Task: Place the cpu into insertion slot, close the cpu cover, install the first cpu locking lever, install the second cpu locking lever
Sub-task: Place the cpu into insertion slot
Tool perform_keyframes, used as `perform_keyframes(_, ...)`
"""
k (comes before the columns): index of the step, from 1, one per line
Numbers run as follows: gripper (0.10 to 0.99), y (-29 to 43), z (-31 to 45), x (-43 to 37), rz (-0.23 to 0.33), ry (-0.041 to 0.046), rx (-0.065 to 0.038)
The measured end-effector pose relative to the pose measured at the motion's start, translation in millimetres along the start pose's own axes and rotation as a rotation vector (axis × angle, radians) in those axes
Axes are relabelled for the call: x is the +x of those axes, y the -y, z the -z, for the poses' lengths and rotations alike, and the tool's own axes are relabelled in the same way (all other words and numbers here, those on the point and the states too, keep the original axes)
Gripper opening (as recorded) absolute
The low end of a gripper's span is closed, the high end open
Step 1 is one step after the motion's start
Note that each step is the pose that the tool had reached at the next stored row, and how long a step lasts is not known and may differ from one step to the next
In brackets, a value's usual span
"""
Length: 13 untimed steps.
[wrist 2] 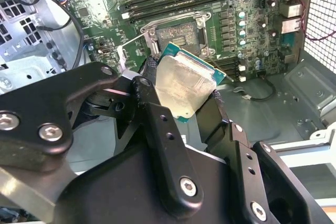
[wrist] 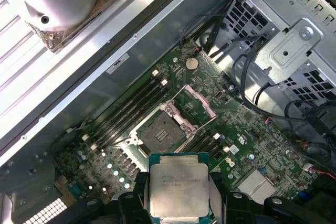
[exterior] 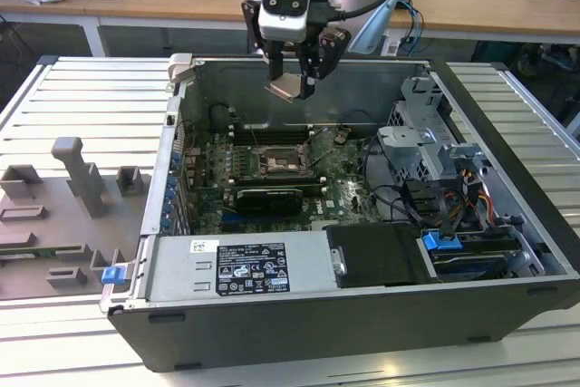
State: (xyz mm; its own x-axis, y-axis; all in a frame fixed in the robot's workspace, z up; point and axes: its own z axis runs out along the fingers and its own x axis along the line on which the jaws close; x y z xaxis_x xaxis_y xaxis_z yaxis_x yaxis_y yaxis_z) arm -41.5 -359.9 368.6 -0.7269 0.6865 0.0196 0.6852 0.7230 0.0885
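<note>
Exterior view: black two-finger gripper (exterior: 292, 88) hangs high over the open grey computer case (exterior: 362, 328). Second wrist view: fingers (wrist 2: 149, 93) clamp the silvery-beige square cpu (wrist 2: 184, 85) by its edges. First wrist view: dark square insertion slot (wrist: 161, 129) bare, thin silvery cpu cover (wrist: 197, 99) flipped open beside it. Placement step in hand. My read: seating needs the chip squared over the slot.

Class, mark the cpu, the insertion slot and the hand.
cpu (wrist: 179, 192): first wrist view, middle of its metal face.
insertion slot (wrist: 161, 131): first wrist view, its dark centre.
hand (exterior: 293, 86): exterior view, midway between its fingertips.
</note>
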Motion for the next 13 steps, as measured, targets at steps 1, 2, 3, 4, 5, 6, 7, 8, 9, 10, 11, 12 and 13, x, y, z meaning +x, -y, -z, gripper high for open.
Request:
perform_keyframes(1,0.541,0.0,-0.1,0.0,-0.002,0.0002,0.0)
perform_keyframes(2,0.541,0.0,-0.1,0.0,-0.004,0.0004,0.0)
perform_keyframes(3,0.541,0.0,-0.2,0.0,-0.006,0.0006,0.0)
perform_keyframes(4,0.541,0.0,-0.3,0.0,-0.009,0.0008,0.0)
perform_keyframes(5,0.541,0.0,-0.3,0.0,-0.011,0.001,0.0)
perform_keyframes(6,0.541,0.0,-0.4,0.0,-0.014,0.0012,0.0)
perform_keyframes(7,0.541,0.0,-0.4,0.0,-0.015,0.0014,0.0)
perform_keyframes(8,0.541,0.0,-0.5,0.0,-0.018,0.0016,0.0)
perform_keyframes(9,0.541,0.1,-0.7,0.0,-0.023,0.002,-0.001)
perform_keyframes(10,0.541,0.1,-0.8,0.0,-0.026,0.0023,-0.001)
perform_keyframes(11,0.541,0.1,-0.8,0.0,-0.028,0.0025,-0.001)
perform_keyframes(12,0.541,0.1,-0.9,0.0,-0.031,0.0028,-0.001)
perform_keyframes(13,0.541,0.1,-1.0,0.0,-0.033,0.003,-0.001)
